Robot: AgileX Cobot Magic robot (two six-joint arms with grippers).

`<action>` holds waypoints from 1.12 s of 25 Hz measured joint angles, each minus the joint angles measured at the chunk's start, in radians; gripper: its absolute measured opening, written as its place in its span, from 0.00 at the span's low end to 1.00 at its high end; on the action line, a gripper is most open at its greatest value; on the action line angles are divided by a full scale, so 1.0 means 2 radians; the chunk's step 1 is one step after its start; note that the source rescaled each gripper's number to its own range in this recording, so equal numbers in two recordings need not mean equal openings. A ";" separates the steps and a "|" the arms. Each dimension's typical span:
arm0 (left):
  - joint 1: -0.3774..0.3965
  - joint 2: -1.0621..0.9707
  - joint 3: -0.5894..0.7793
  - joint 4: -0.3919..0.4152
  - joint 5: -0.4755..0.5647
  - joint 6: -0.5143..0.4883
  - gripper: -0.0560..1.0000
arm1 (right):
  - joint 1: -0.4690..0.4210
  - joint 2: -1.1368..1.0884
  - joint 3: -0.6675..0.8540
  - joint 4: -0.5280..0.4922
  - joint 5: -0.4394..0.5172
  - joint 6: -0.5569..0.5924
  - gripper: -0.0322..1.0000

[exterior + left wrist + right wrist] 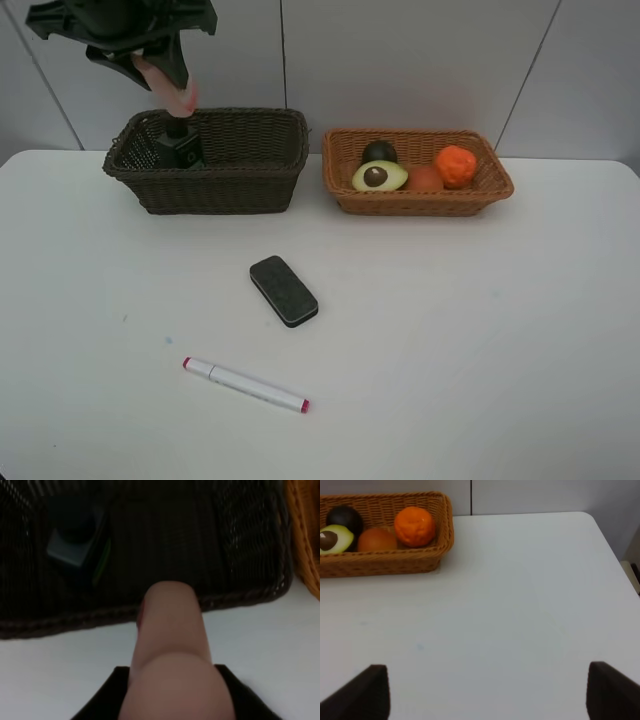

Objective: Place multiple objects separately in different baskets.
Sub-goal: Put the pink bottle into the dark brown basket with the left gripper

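Clamping the small pink bottle (176, 90), the left gripper (162, 68) hangs above the far-left dark brown basket (215, 175); pump bottle (180, 148) inside.

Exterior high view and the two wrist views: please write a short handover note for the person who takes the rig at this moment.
Left pincer: shut on the small pink bottle, held above the dark brown basket, not yet released.
Right pincer: open, empty, over the table.
Done: dark green pump bottle in the dark brown basket; halved avocado, peach, orange and mangosteen in the light tan basket.
Left: release the small pink bottle; black eraser and red-tipped marker lie on the table.
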 joint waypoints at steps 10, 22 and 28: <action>0.000 0.173 -0.124 0.015 -0.025 0.028 0.32 | 0.000 0.000 0.000 0.000 0.000 0.000 0.94; 0.000 0.257 -0.155 0.025 -0.064 0.029 0.32 | 0.000 0.000 0.000 0.000 0.000 0.000 0.94; 0.000 0.257 -0.157 0.026 -0.073 0.029 0.32 | 0.000 0.000 0.000 0.000 0.000 0.000 0.94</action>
